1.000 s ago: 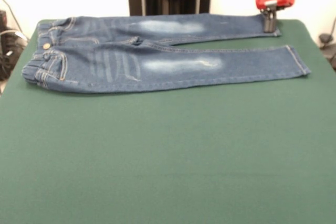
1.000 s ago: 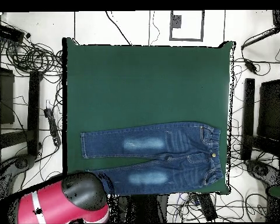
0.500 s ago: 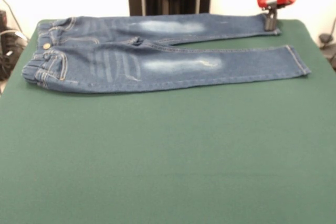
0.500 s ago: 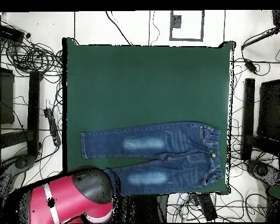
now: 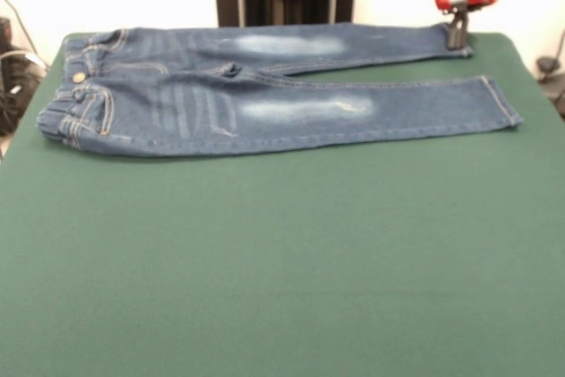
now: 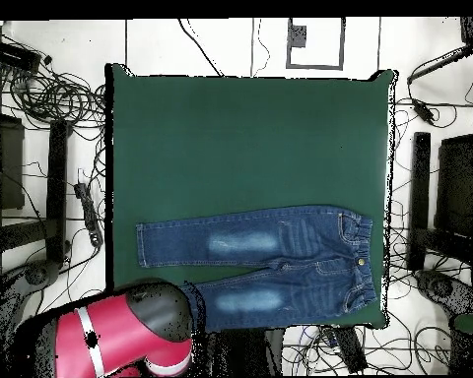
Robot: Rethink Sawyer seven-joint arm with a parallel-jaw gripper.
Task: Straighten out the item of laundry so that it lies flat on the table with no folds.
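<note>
Lying spread out along the robot-side edge of the table (image 5: 282,262), the jeans (image 5: 265,94) are pretty much flat already: both legs are stretched out side by side, waistband at one end, hems at the other. No real fold can be made out, just a small pucker at the crotch seam between the legs.

Handling-wise, soft but fairly weighty denim is to be expected. It probably drags on the felt-like top rather than slides, so it's likely best taken by a thick stitched edge, a hem or the waistband, not pinched mid-leg.

The gripper (image 5: 455,34) is seen right over the hem of the leg nearest the table's edge, and whether it's touching can't be told. Its fingers are closed.

Containers: none are visible on the table, so nothing to report there.
</note>
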